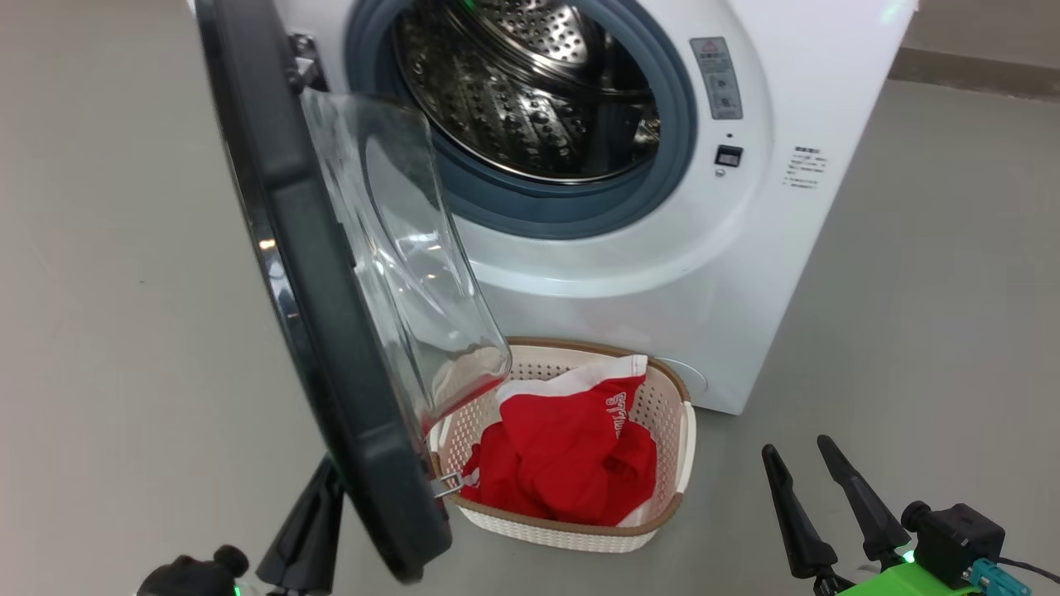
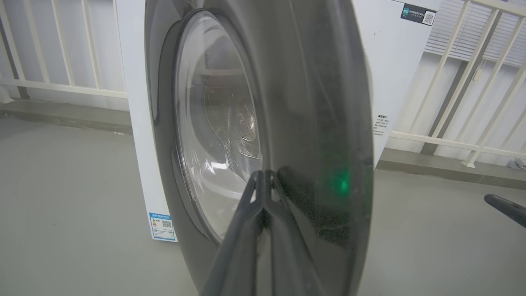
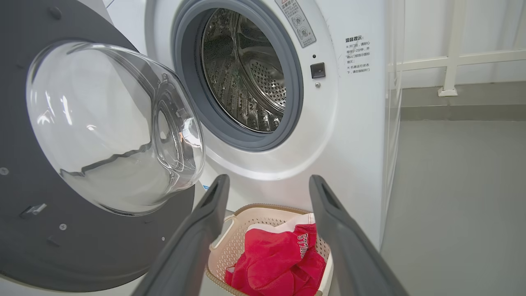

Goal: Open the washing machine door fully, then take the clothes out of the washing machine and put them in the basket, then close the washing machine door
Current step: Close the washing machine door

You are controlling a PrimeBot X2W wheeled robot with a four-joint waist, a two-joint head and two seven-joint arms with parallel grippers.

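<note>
Red clothes (image 1: 571, 447) lie in the basket (image 1: 580, 344), so the left gripper (image 2: 265, 174), pinched shut and empty, sits at the outside of the door (image 2: 312, 102), likely to push it closed; the right gripper (image 1: 797, 447) gapes, empty.

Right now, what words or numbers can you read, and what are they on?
"温馨提示": seemingly the heading of the note on the washer front; lines below too small.
White letters on the red clothes: sideways and creased, unreadable.
Grey warning label: too small.
Blue sticker low on the washer's side: too small.
Black QR sticker: blurred.
</note>
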